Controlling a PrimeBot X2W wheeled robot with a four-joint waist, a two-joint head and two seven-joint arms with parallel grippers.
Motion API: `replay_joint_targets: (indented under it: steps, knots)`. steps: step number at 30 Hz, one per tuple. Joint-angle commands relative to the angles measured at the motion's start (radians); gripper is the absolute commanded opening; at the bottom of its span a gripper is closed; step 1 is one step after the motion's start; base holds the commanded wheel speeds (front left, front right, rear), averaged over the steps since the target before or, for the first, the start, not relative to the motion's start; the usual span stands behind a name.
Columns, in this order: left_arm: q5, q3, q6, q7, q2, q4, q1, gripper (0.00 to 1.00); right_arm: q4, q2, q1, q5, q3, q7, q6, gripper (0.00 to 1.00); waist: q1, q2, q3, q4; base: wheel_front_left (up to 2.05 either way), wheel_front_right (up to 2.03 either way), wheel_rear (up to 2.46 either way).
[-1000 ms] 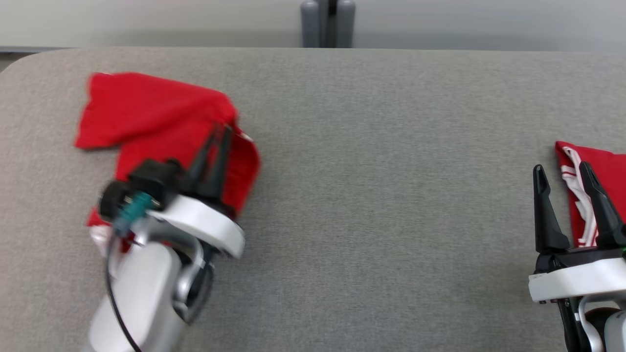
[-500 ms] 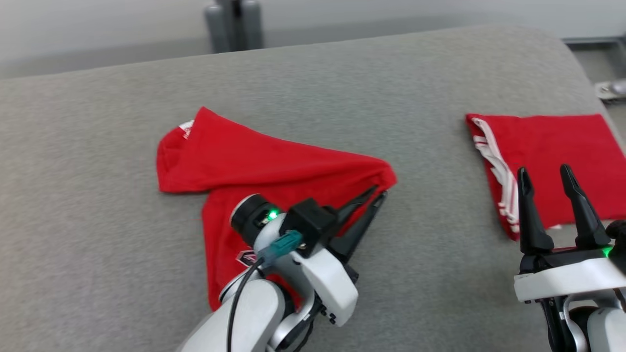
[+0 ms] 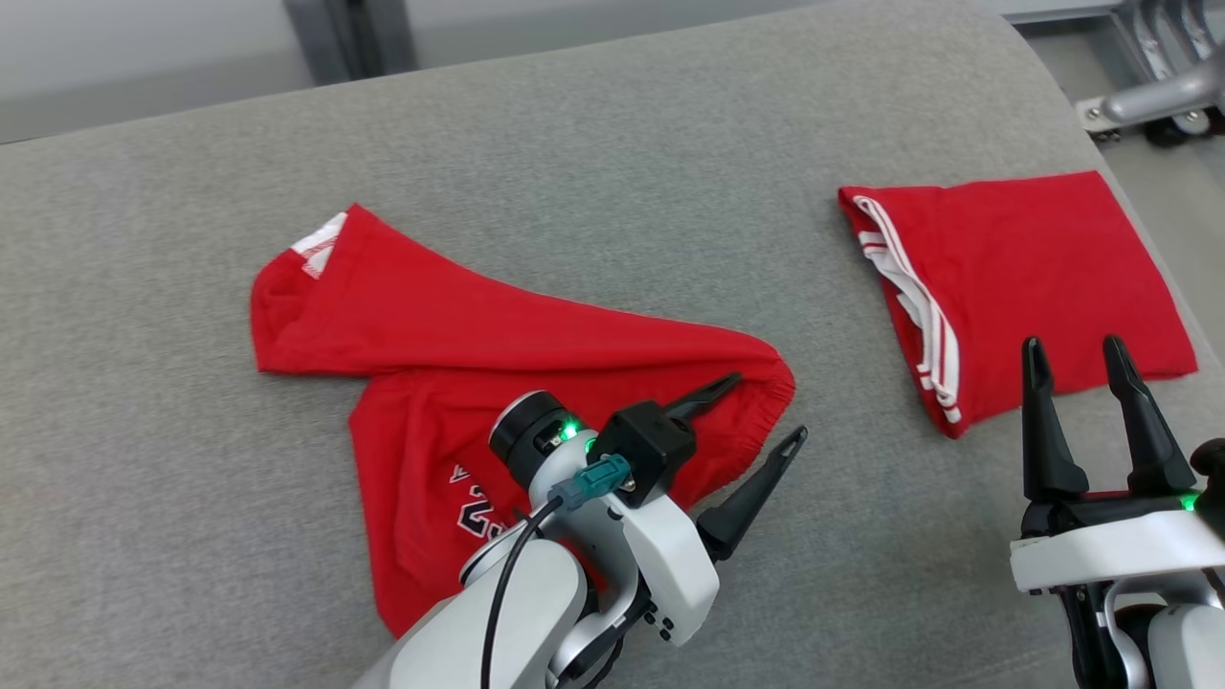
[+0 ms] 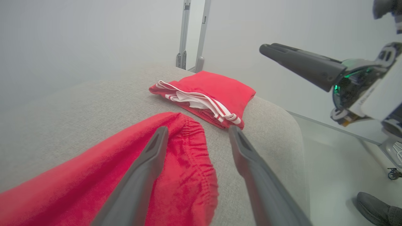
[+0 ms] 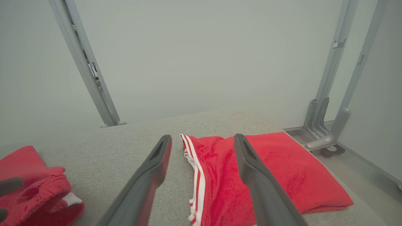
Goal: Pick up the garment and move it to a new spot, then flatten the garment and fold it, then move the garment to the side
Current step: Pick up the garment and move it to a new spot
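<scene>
Red shorts (image 3: 498, 335) lie rumpled on the grey table (image 3: 622, 172), well left of the folded pair (image 3: 1034, 258). My left gripper (image 3: 769, 406) is spread wide at their elastic edge, holding nothing; my right gripper (image 3: 1072, 342) is wide too, just beside that folded pair.

Red garment (image 3: 459, 335) unfolded, rumpled; lies on grey table (image 3: 622, 172)

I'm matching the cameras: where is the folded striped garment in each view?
Head view: folded garment, upper right.
Left wrist view: centre, slightly above the middle.
Right wrist view: lower middle to right.
Shared landmark: loose garment, lying left of it in all three.
</scene>
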Motion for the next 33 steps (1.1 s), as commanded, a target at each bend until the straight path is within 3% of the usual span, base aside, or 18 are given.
replay_joint_targets:
  steps: [1,4,9,14,20,22,28,33]
  knots:
    - [-0.003,0.004,0.001,-0.018,0.005,-0.004,-0.009,1.0,0.0,-0.004,-0.017,-0.007,-0.006,-0.006,0.0,1.0,0.0,0.0,-0.017,0.029,0.0,0.0,0.0]
    - [-0.015,0.01,0.002,-0.039,0.007,-0.018,0.003,1.0,-0.001,-0.005,-0.014,-0.009,-0.014,-0.002,0.0,1.0,0.0,0.0,-0.031,0.055,0.0,0.0,0.0]
    - [-0.017,0.043,0.026,-0.056,0.059,-0.062,0.028,1.0,-0.006,-0.005,-0.006,-0.02,-0.018,0.01,0.0,1.0,0.0,0.0,-0.063,0.115,0.0,0.0,0.0]
    - [-0.012,0.151,0.136,-0.122,0.128,-0.119,0.071,1.0,-0.017,-0.005,0.003,-0.032,-0.007,0.015,0.0,1.0,0.0,0.0,-0.091,0.163,0.0,0.0,0.0]
    - [-0.069,0.35,0.267,-0.227,0.195,-0.158,0.155,1.0,-0.029,-0.005,0.018,-0.044,0.008,0.03,0.0,1.0,0.0,0.0,-0.128,0.21,0.0,0.0,0.0]
    - [-0.08,0.398,0.287,-0.246,0.214,-0.161,0.177,1.0,-0.029,-0.005,0.026,-0.047,0.013,0.034,0.0,1.0,0.0,0.0,-0.141,0.22,0.0,0.0,0.0]
    - [-0.08,0.5,0.315,-0.273,0.264,-0.188,0.277,1.0,-0.033,-0.005,0.046,-0.07,0.025,0.043,0.0,1.0,0.0,0.0,-0.182,0.236,0.0,0.0,0.0]
    - [-0.048,0.524,0.326,-0.277,0.29,-0.243,0.382,1.0,-0.041,-0.005,0.081,-0.088,0.024,0.058,0.0,1.0,0.0,0.0,-0.223,0.238,0.0,0.0,0.0]
